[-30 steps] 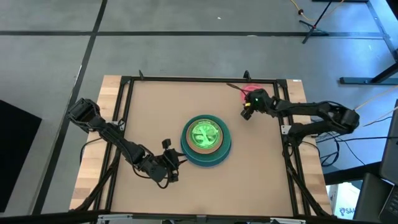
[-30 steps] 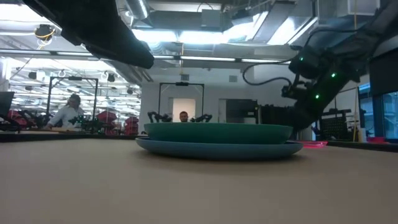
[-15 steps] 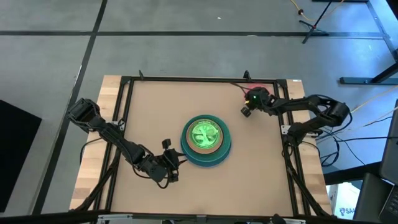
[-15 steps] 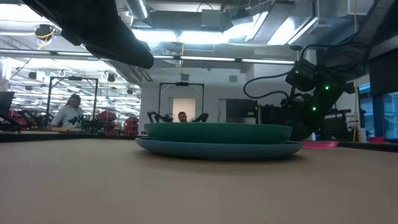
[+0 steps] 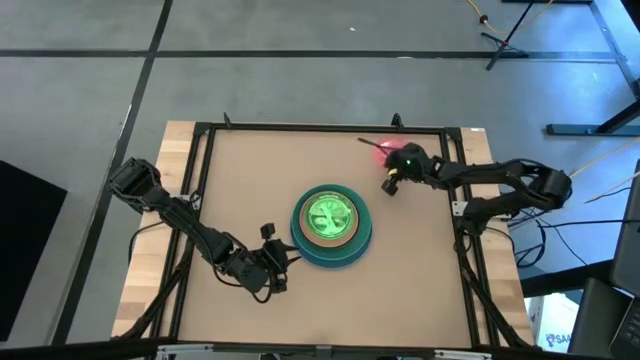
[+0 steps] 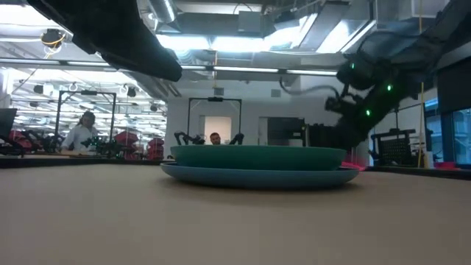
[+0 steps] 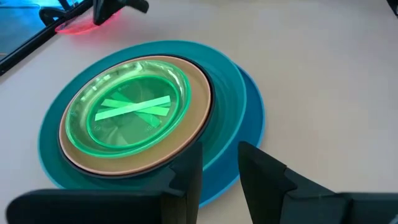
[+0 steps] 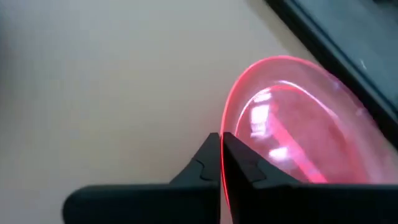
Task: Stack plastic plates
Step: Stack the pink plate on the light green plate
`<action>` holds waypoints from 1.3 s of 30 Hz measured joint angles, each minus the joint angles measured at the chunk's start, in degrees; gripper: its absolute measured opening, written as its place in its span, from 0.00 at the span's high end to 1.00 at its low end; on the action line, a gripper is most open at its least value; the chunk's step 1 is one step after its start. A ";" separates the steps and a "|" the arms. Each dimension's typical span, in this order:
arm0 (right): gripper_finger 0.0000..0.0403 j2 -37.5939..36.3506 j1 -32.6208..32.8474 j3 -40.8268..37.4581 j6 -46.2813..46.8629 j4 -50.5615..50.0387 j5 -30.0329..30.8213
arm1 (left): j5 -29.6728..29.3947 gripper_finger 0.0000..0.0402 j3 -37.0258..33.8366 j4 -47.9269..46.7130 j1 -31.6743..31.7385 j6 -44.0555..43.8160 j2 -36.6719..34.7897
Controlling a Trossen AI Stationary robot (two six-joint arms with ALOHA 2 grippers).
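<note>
We see the right gripper [image 8: 222, 163] pinched on the rim of a small translucent pink-red plastic plate [image 8: 292, 118] near the surface's far right corner. It could slip from that thin edge hold before reaching the stack of plates [image 5: 331, 225] at centre. The left gripper [image 7: 219, 177] waits slightly apart beside the stack.

Six plates in all, as far as the stack shows: five piled at mid-table, namely one blue plate [image 7: 252, 134] at the bottom, one teal plate [image 7: 225, 93], what looks like one black plate [image 7: 209, 98] showing only as a thin rim, one peach plate [image 7: 196, 115], one green plate [image 7: 127, 111] on top; one pink-red plate [image 8: 298, 124] apart, near the far right corner; two grippers, left gripper [image 5: 283, 262], right gripper [image 5: 387, 186]; two people beyond the table in the low view, one person [image 6: 79, 132] seated, one person [image 6: 215, 138] farther back.
</note>
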 joint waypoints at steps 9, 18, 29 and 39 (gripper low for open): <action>1.00 -3.25 16.65 4.81 -1.49 0.87 -8.05 | 0.00 0.76 0.00 -0.36 -0.02 0.02 0.00; 1.00 -0.13 31.35 9.21 -1.73 8.44 -9.09 | 0.02 0.76 0.00 -0.38 -0.02 -0.01 0.00; 1.00 11.30 39.60 14.44 -1.70 12.52 -11.59 | 0.86 0.76 0.00 0.17 -0.02 -0.06 0.02; 0.91 16.94 39.43 15.74 -0.63 10.54 -8.27 | 2.50 0.76 0.00 0.87 -0.04 -0.05 0.02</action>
